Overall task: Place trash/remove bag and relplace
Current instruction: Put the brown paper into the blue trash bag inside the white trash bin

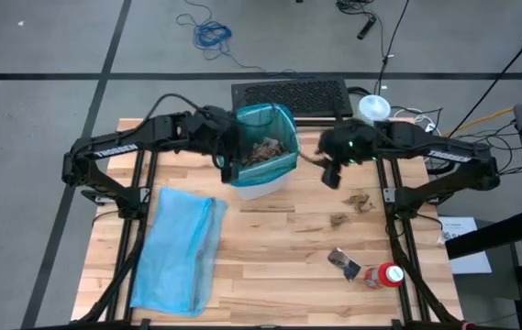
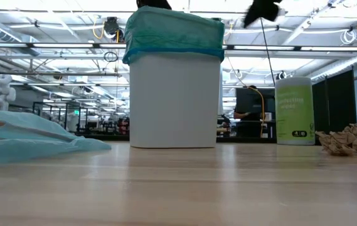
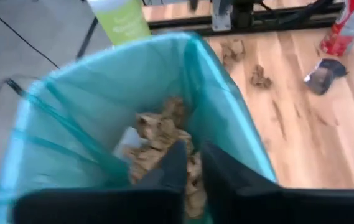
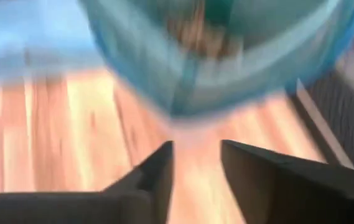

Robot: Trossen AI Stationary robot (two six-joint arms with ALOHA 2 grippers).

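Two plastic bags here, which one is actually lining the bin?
The darker teal-green bag lines the white bin, its edge folded over the rim. The pale sky-blue bag lies flat on the table, beside the bin.

Bright lights on the ceiling (image 2: 53,28) shine down. The worktop (image 2: 184,188) looks soft up close. The right wrist view is very blurry.

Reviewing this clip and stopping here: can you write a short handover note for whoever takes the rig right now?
Left gripper: over the bin's left rim, fingers nearly closed, apparently on the teal liner.
Right gripper: open, empty, just right of the bin.
Done: many paper wads are in the bin.
Left: two wads, silvery wrapper and red-and-white object remain on the table; liner not yet removed; pale blue bag lies flat front-left.
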